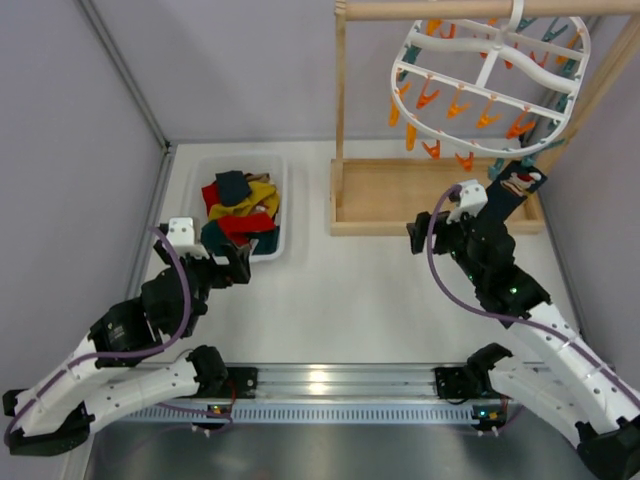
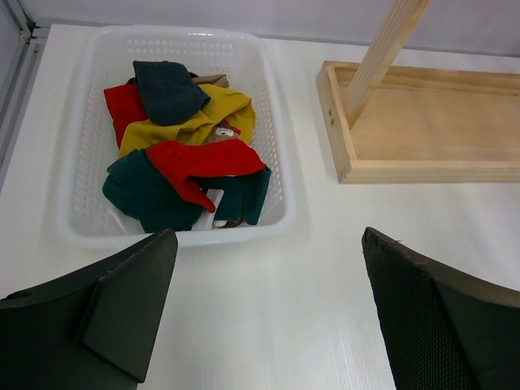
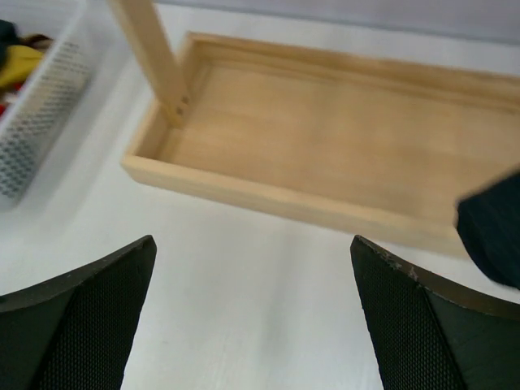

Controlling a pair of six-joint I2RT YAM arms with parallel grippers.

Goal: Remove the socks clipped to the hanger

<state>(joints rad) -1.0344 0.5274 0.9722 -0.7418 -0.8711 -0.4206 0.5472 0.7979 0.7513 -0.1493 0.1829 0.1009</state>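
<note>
The white hanger [image 1: 399, 72] with orange and teal clips hangs from the wooden rod at the top right. One dark sock [image 1: 516, 192] dangles from its near rim, and it shows at the right edge of the right wrist view [image 3: 491, 236]. My right gripper [image 1: 462, 222] [image 3: 253, 244] is open and empty, just left of that sock, above the table in front of the wooden tray. Other socks [image 1: 240, 205] [image 2: 187, 154], red, mustard, teal and navy, lie in the white basket [image 1: 277, 238] [image 2: 276, 218]. My left gripper [image 1: 233, 262] [image 2: 268, 244] stands open and empty just in front of the basket.
The wooden stand's tray [image 1: 400, 195] [image 2: 422, 122] [image 3: 325, 138] sits right of the basket, with posts [image 1: 340, 100] rising to the rod [image 1: 450, 9]. Grey walls close the left, back and right sides. A metal rail [image 1: 330, 385] runs along the near edge.
</note>
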